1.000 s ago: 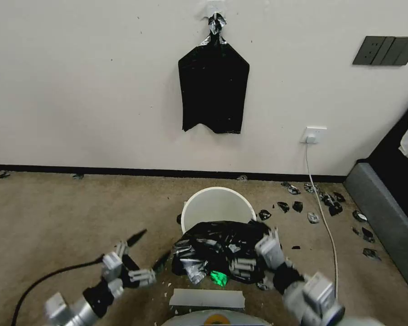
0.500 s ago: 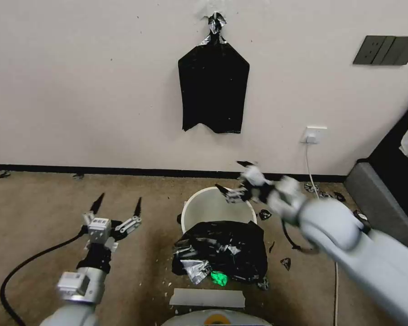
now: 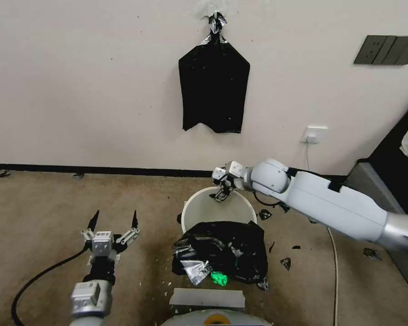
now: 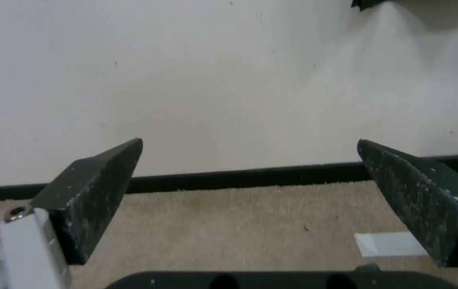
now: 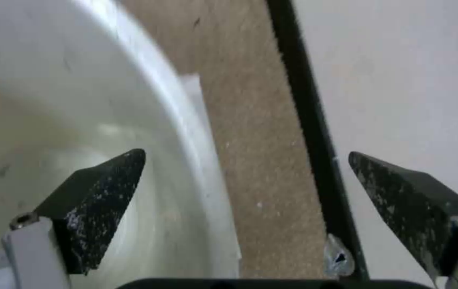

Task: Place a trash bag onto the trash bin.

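The right gripper [image 3: 221, 192] hangs over the far rim of the trash bin [image 3: 199, 203], jaws released and empty. In the right wrist view the rim [image 5: 186, 132] runs between the two fingertips [image 5: 108, 188], one inside the bucket and one outside, toward the wall. The trash bag [image 3: 226, 251] lies crumpled over the bin's near rim, across the bin's mouth from these jaws, apparently draped rather than fitted, though its far edge is hard to read. The left gripper [image 3: 113, 221] waits beside the bin, jaws spread, with the bag off to its right; it seems the nearer arm.
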Controlling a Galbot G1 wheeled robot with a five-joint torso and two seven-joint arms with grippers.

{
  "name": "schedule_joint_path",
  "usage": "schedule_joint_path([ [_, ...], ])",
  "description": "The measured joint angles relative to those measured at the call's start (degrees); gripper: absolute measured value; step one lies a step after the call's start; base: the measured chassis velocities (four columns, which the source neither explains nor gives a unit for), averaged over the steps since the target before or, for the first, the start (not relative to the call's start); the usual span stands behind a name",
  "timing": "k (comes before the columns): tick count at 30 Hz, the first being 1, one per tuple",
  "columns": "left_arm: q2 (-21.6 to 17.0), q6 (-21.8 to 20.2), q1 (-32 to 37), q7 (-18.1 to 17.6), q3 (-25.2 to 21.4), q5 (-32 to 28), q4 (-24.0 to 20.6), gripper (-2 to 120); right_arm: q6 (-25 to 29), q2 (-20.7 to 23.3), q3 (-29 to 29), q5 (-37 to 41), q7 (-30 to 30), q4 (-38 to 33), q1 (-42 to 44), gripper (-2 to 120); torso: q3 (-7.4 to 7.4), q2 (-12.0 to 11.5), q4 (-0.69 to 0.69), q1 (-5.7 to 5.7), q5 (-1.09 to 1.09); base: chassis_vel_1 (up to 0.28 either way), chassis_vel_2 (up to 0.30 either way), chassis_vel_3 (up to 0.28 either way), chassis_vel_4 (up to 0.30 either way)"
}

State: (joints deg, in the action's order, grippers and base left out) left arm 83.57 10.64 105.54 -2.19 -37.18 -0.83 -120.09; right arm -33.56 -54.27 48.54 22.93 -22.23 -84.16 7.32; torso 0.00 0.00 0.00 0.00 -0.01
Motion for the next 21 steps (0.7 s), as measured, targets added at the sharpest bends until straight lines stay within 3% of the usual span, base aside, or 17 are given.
schedule_joint_path([
  [4, -0.5, -0.1, 0.7, 0.8, -0.4, -0.2, 0.4, 100, 1.2, -0.4, 3.2, 0.0, -2.7, 3.1, -2.0, 100, 0.0, 0.0, 0.01, 0.0, -0.01, 0.0, 0.0, 0.0, 0.0],
  [8, -0.4, -0.1, 1.1, 1.3, -0.5, -0.2, 0.6, 100, 1.8, -0.4, 4.0, 0.0, -3.8, 4.5, -2.0, 93, 0.0, 0.0, 0.0, 0.0, 0.0, 0.0, 0.0, 0.0, 0.0],
  [21, -0.5, -0.3, 1.3, 1.6, 0.0, -0.1, 0.9, 100, 1.7, 0.2, 4.2, 1.8, -4.0, 3.0, -2.1, 46, 0.0, 0.0, 0.0, -0.01, 0.0, 0.0, 0.0, 0.0, 0.0],
])
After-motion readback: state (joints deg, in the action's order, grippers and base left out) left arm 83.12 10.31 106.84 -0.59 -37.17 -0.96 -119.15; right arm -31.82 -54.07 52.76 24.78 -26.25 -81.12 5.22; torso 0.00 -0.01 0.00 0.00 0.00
